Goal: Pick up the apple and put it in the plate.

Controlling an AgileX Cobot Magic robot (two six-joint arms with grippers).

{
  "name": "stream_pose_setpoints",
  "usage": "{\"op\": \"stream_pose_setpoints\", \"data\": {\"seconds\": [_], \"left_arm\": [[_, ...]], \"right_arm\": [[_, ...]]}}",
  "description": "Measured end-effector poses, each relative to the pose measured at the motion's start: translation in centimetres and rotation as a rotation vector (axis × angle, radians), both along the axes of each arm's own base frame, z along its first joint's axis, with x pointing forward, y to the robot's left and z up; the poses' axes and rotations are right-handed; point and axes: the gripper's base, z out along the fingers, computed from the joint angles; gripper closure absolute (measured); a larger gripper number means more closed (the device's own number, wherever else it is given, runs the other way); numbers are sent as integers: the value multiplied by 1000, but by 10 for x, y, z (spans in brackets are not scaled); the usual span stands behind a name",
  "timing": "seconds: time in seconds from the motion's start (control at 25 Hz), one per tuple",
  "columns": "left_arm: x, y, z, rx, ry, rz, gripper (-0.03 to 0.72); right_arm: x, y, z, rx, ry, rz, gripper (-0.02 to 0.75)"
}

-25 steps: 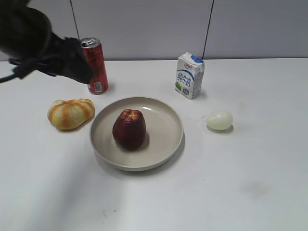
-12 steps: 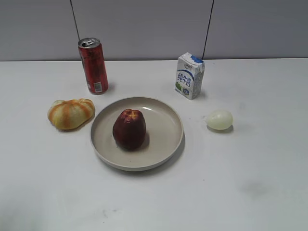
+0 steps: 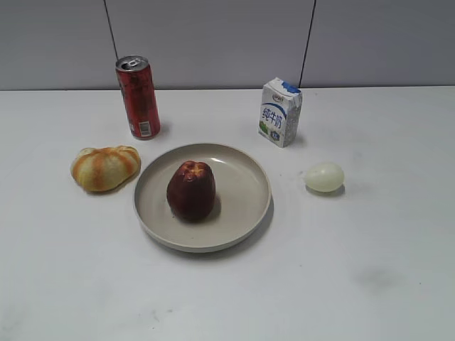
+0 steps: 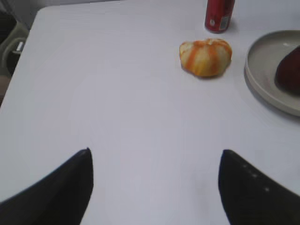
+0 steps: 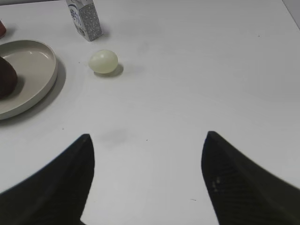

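Observation:
The dark maroon apple (image 3: pixel 190 189) stands upright inside the beige plate (image 3: pixel 242 181) in the middle of the table. Part of the apple (image 4: pixel 288 70) and plate (image 4: pixel 262 61) shows at the right edge of the left wrist view, and at the left edge of the right wrist view the apple (image 5: pixel 5 77) sits in the plate (image 5: pixel 35 61). My left gripper (image 4: pixel 154 157) is open and empty over bare table, left of the plate. My right gripper (image 5: pixel 147 140) is open and empty over bare table, right of the plate. Neither gripper shows in the exterior view.
A red can (image 3: pixel 138 97) stands behind the plate at left. An orange-striped bread roll (image 3: pixel 105 168) lies left of the plate. A milk carton (image 3: pixel 280 111) stands at back right. A pale egg (image 3: pixel 324 176) lies right of the plate.
The left arm, which hung over the can and roll a second ago, has pulled out of the exterior view. The apple stays in the plate.

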Motion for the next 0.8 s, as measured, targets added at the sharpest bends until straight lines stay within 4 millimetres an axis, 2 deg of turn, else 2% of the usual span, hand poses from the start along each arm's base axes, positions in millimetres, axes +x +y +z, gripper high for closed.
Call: {"op": "stream_pose_setpoints", "data": {"seconds": [0.16,0.64,0.8], "left_arm": [[-5,1,-7,-8,-61,1,76],[-3,0,-6,-8,-65,1,153],[-9,1,-6,-12,-100,12,169]], "right_arm": [[0,0,0,0,0,0,167],[0,0,0,0,0,0,167],[0,0,0,0,0,0,167]]}}
